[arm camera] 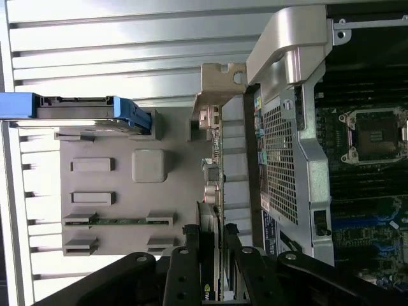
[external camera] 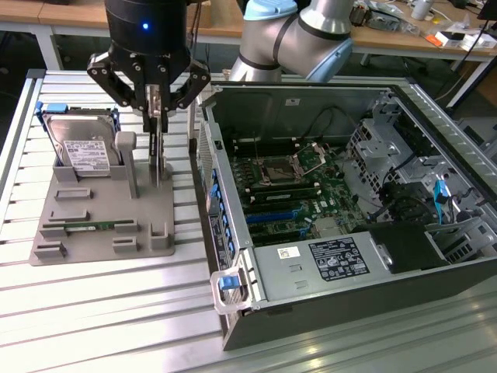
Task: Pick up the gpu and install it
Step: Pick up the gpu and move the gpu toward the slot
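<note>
The gpu is a slim dark card hanging upright on edge over the grey holder, beside the holder's post. My gripper is directly above it, shut on its upper edge. In the wrist view the gpu runs edge-on away from my gripper, a black finger pressed on each side, and its silver end bracket is at the far end. I cannot tell whether the card's lower edge still touches the holder.
On the holder stand a silver hard drive in blue rails and a green memory stick. The open computer case lies at the exterior view's right, its motherboard exposed. The case wall is close beside the card.
</note>
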`<state>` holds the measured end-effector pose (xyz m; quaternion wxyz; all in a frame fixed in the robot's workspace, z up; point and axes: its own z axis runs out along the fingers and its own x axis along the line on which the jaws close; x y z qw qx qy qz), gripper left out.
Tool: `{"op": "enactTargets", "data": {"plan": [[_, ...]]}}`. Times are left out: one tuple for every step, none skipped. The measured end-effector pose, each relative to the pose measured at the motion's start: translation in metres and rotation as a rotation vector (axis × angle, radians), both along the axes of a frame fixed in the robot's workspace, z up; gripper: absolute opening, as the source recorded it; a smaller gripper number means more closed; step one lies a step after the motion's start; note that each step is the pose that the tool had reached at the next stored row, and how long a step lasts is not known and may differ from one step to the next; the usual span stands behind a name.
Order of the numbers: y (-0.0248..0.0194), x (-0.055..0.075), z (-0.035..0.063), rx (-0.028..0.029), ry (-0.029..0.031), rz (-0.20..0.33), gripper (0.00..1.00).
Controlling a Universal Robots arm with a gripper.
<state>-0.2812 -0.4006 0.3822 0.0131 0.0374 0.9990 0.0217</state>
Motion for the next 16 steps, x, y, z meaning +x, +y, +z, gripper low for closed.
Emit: {"op": "enactTargets", "data": {"plan": [[0.0, 0.0, 0.0014, 0.0, 0.0, 0.0, 0.26], [0.0, 0.0, 0.0037, 0.0, -0.0001, 0.0, 0.26], [0.0, 0.0, 0.006, 0.0, 0.0, 0.0, 0.26], [0.0, 0.0, 0.0085, 0.0, 0.0001, 0.0, 0.26], [0.0, 0.0, 0.0113, 0.0, 0.0, 0.0, 0.26], [0.0, 0.0, 0.0139, 0.0, 0.0, 0.0, 0.26], [0.0, 0.0, 0.0153, 0.0, 0.0, 0.0, 0.26], [0.0, 0.0, 0.0167, -0.0001, 0.0, 0.0, 0.26], [0.0, 0.0, 0.0187, 0.0001, -0.0001, 0.0, 0.26], [0.0, 0.0, 0.0224, 0.0, 0.0, 0.0, 0.26], [0.0, 0.0, 0.0254, 0.0, 0.0, 0.0, 0.26], [0.0, 0.0, 0.0287, -0.0001, 0.0001, 0.0, 0.26], [0.0, 0.0, 0.031, 0.0, 0.0, 0.0, 0.26], [0.0, 0.0, 0.0328, 0.0, -0.0001, 0.0, 0.26], [0.0, 0.0, 0.0342, 0.0, 0.0, 0.0, 0.26], [0.0, 0.0, 0.0367, 0.0, 0.0, 0.0, 0.26]]}}
